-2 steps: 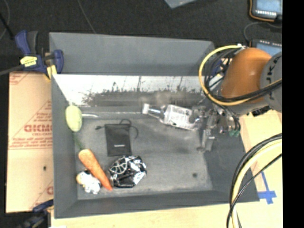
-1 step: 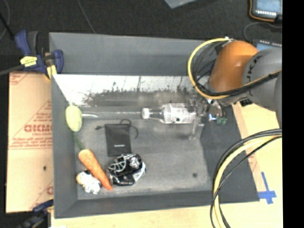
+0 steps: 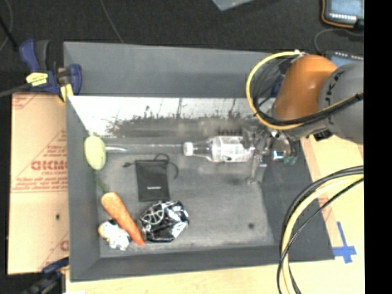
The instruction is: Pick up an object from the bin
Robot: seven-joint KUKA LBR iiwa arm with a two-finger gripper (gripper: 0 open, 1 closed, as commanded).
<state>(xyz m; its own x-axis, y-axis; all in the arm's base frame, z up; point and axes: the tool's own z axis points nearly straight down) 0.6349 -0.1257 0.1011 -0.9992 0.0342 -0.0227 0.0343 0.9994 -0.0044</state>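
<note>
A clear plastic bottle (image 3: 223,149) lies on its side near the bin's back wall, with its small cap pointing left. My gripper (image 3: 260,157) is at the bottle's right end, at its base and touching or nearly touching it. Whether the bottle is gripped is hidden by the gripper's own body. A flat black pouch (image 3: 152,180) with a thin cord lies on the bin floor, left of and below the bottle.
At the front left lie an orange carrot (image 3: 122,218), a small white toy (image 3: 115,235) and a crumpled black-and-white thing (image 3: 163,220). A pale green oval piece (image 3: 95,152) rests against the left wall. The arm comes in over the right rim.
</note>
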